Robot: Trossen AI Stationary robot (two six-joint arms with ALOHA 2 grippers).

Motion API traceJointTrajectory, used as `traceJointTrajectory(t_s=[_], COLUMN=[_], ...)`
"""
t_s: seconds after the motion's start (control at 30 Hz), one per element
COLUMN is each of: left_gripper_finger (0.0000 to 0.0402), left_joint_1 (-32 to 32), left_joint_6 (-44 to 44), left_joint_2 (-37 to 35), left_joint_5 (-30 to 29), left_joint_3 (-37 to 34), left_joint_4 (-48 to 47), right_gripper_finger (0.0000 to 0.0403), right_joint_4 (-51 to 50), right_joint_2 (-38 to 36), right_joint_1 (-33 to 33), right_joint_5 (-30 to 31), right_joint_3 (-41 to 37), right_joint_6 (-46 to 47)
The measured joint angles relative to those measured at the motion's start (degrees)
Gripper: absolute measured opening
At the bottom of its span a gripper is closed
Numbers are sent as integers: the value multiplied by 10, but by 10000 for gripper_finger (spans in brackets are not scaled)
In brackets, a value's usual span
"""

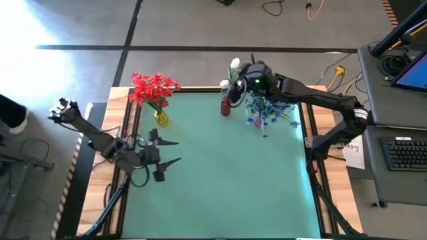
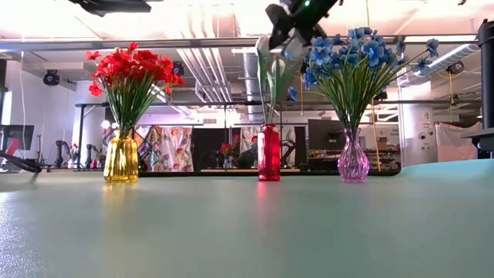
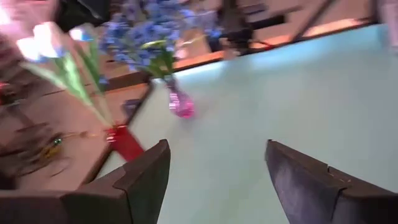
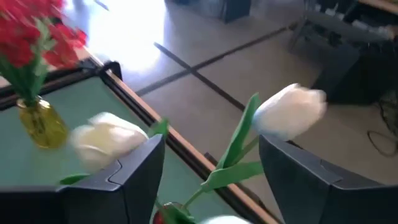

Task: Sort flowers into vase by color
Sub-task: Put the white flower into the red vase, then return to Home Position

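Three vases stand along the green table's far side. A yellow vase point(image 1: 161, 119) holds red flowers point(image 1: 155, 88). A red vase point(image 1: 225, 107) holds white flowers point(image 4: 291, 112) by their stems. A pink vase point(image 2: 353, 158) holds blue flowers point(image 2: 351, 54). My right gripper point(image 4: 211, 155) hangs open just above the red vase point(image 2: 268, 152), its fingers on either side of a white flower's green stem point(image 4: 239, 140), apart from it. My left gripper point(image 1: 170, 152) is open over the table's left part, with nothing between its fingers point(image 3: 143, 180).
The green mat point(image 1: 220, 180) lies bare in the middle and toward the near edge. A wooden frame point(image 1: 123, 127) borders the table. A desk with a keyboard point(image 1: 407, 152) stands off the table's right side.
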Motion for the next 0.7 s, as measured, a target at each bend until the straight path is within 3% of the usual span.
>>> traceJointTrajectory(t_s=[0.17,0.27,0.5,0.6,0.7], left_gripper_finger=[248,248,249,249,249], left_joint_1=[-20,-23,-23,-22,-22], left_joint_6=[5,-40,-55,-42,-16], left_joint_2=[-67,-99,-129,-149,-186], left_joint_5=[34,35,39,39,38], left_joint_3=[0,0,1,5,5], left_joint_4=[-31,-31,-41,-65,-63], right_gripper_finger=[266,269,267,265,266], right_joint_4=[2,0,30,33,19], right_joint_2=[-35,-60,-94,-102,-116], right_joint_1=[23,39,58,58,58], right_joint_5=[1,1,-10,-47,-146], right_joint_3=[0,0,-1,-1,-1], right_joint_6=[-21,-39,-100,-124,-128])
